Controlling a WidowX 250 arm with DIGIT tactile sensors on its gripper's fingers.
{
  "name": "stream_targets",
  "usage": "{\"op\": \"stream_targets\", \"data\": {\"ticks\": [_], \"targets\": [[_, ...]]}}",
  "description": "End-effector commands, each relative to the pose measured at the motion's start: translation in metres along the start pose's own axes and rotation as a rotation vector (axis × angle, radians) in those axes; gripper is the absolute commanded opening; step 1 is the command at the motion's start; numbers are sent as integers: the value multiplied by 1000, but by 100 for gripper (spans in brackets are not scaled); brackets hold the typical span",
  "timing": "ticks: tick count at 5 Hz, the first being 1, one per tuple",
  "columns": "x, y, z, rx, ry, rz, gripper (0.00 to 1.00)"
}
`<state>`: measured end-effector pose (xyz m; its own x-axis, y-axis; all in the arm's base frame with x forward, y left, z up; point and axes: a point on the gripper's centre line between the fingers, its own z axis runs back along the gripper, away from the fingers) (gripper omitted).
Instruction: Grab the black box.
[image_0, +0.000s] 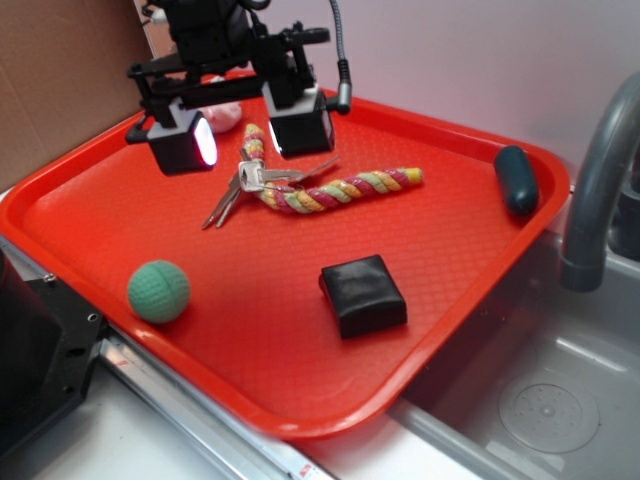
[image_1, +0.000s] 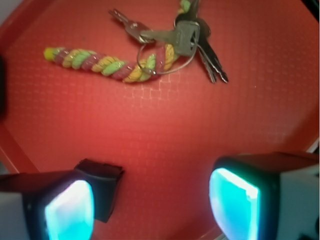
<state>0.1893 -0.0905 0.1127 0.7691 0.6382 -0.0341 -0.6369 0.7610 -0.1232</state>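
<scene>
The red tray (image_0: 90, 215) holds one black box (image_0: 362, 294), one green ball (image_0: 158, 291), one rope (image_0: 340, 190), and keys (image_0: 245, 185). The pincer (image_0: 245, 140) is spread wide, holding nothing.

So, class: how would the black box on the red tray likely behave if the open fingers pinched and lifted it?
The black box lies flat, so it probably won't roll. Its glossy, rounded edges might slip in a pinch. It looks fairly stiff, though that's uncertain.

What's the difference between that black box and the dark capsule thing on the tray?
The black box is flat and squarish; the dark teal capsule is long and rounded. The box is black, the capsule bluish-green. The box lies near the tray's front edge, the capsule by the far rim. Both rest on the tray, untouched.
</scene>
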Motion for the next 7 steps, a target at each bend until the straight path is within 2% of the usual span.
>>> {"op": "stream_targets", "data": {"ticks": [1, 2, 3, 4, 5, 6, 7], "targets": [[5, -3, 7, -23, -18, 7, 100], [2, -27, -28, -80, -9, 3, 100], [-12, -62, -51, -53, -23, 82, 100], [-20, -76, -68, -30, 21, 99, 100], [-26, -78, -80, -11, 71, 116, 100], [-34, -71, -81, 64, 120, 144, 100], [-41, -50, -75, 124, 134, 189, 100]]}}
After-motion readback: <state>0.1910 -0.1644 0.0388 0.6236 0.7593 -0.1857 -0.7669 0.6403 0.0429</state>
